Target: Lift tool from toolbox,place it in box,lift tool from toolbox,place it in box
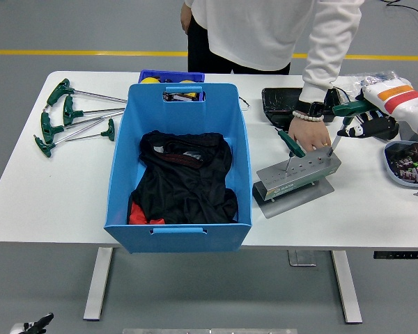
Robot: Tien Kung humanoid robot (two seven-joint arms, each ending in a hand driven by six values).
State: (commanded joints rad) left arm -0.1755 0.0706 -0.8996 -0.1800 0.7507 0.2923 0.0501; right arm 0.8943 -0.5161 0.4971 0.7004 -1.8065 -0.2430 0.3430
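The grey tool stand [292, 182] sits right of the blue box [122, 160]. One green T-handle tool [290, 144] stands in the stand's middle holes. My right hand [366, 125], white and orange with black fingers, is shut on a second green T-handle tool [350, 107]. This tool is tilted, with its shaft tip at the stand's far right corner. A person's hand [311, 132] rests on the stand's back edge. The blue box holds black cloth [184, 177]. My left hand is at the bottom-left corner of the view.
Several green T-handle tools [70, 118] lie on the table at the left. A small blue bin [171, 76] stands behind the box. A black tray [282, 104] is behind the stand. A grey dish of small parts [407, 163] sits at the right edge.
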